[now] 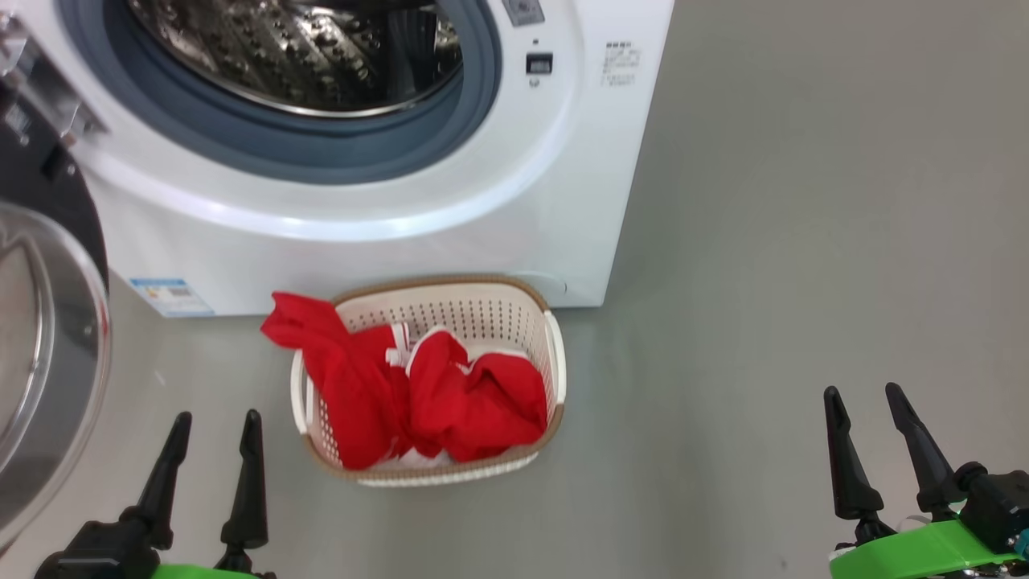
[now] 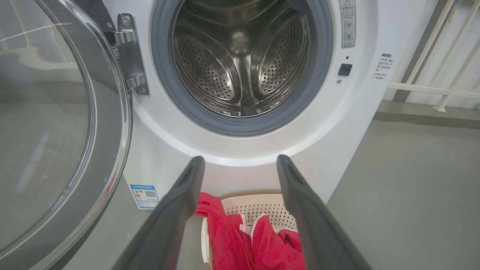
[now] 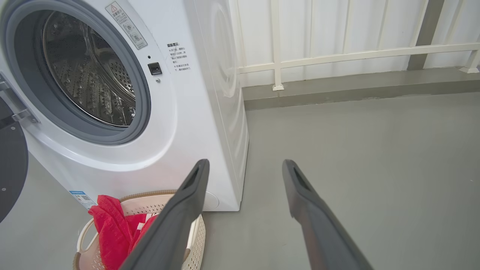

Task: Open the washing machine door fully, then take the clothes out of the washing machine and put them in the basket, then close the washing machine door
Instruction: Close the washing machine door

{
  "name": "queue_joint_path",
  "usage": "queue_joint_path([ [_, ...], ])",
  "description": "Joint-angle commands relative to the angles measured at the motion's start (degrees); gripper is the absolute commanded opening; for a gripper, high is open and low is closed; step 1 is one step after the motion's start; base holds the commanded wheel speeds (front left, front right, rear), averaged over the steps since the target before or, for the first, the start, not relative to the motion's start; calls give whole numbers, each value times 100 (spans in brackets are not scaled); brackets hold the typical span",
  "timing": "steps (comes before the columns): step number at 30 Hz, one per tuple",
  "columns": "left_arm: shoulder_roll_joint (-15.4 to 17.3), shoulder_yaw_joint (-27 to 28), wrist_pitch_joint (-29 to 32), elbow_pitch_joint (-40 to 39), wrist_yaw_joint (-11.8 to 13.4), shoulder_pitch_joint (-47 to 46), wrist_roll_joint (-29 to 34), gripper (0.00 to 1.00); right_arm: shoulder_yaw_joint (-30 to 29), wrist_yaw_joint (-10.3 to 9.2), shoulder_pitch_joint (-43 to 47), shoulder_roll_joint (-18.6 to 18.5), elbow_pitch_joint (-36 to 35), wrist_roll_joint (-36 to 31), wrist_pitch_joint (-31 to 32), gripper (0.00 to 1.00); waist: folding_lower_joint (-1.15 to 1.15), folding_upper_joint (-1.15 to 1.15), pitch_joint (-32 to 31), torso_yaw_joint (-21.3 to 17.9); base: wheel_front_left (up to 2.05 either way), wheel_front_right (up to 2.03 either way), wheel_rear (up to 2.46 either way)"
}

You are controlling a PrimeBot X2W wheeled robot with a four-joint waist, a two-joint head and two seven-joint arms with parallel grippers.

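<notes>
Basket, one: small cream-white perforated plastic basket with a brown woven-look rim (image 1: pixel 556 363). It stands on the grey floor (image 1: pixel 804 241) just before the machine, at 6 o'clock from the drum mouth.
Contents: bright red fabric clothes with white trim (image 1: pixel 450 402), heaped. One fold hangs over the rim at 10 o'clock. Separate pieces cannot be counted.

Washing machine, one: white boxy front-loader (image 1: pixel 386 241). Its steel drum (image 1: pixel 305 56) shows bare perforated metal.

Door, one: round black-rimmed glass door (image 1: pixel 48 338), swung open at 9 o'clock.

Grippers, two: left gripper (image 1: pixel 219 418) at 8 o'clock from the basket, right gripper (image 1: pixel 862 392) at 3 o'clock. Both have their jaws spread and grasp nothing.
</notes>
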Motion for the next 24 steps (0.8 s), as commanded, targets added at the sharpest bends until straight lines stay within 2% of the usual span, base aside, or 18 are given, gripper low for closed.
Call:
queue_joint_path([
  [1,55,197,-28,-183,-32,-79,11,100,111,37,-4,-67,-153,-38,-37,100,0,0,22,16,-123,123,0],
  [7,52,186,-28,-222,-32,-93,-45,100,99,37,-18,-67,-152,-56,-37,100,0,0,46,46,-74,74,0],
  [17,29,212,-28,-194,-32,-92,-89,100,107,37,-32,-67,-141,-101,-37,100,0,0,19,80,-4,4,0],
  [24,-21,281,-28,-129,-32,-125,-166,100,159,37,-68,-67,-149,-196,-37,100,0,0,33,310,0,0,0],
])
